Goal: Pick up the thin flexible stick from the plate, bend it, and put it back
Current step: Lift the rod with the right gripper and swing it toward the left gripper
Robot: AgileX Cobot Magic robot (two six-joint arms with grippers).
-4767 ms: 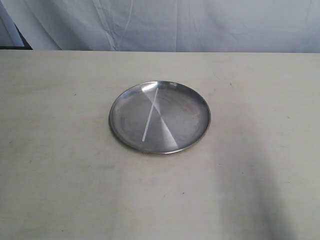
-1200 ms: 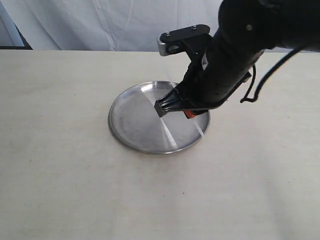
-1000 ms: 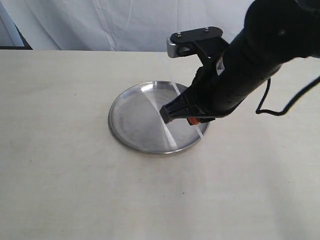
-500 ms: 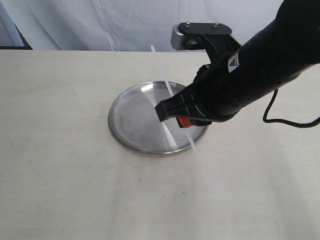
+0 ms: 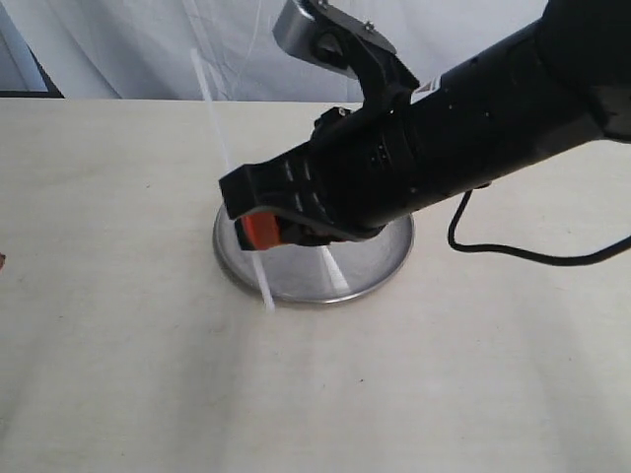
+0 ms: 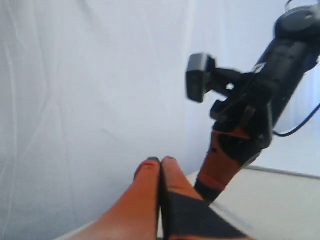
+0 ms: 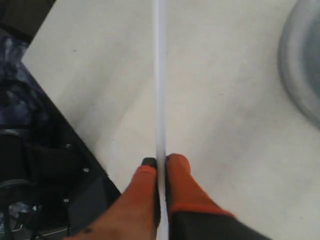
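Note:
My right gripper point(image 5: 259, 232) is shut on the thin flexible stick point(image 5: 212, 118), a whitish strip held nearly upright and leaning back-left. The strip's lower end hangs just past the plate's front-left rim. In the right wrist view the stick point(image 7: 160, 75) runs straight out from between the orange fingers of that gripper point(image 7: 161, 161). The steel plate point(image 5: 394, 258) lies on the table, mostly hidden behind the right arm; its edge point(image 7: 300, 65) shows in the right wrist view. My left gripper point(image 6: 160, 160) is shut on nothing, raised and pointing toward the right arm point(image 6: 250, 110).
A black cable point(image 5: 513, 254) trails from the right arm over the table to the right of the plate. A white cloth backdrop point(image 5: 118, 49) hangs behind the table. Dark equipment point(image 7: 40, 165) sits beyond the table edge point(image 7: 75, 120) in the right wrist view.
The right gripper has lifted the stick off the plate and swung left and toward the front. The stick now stands steeper, with its top high against the backdrop.

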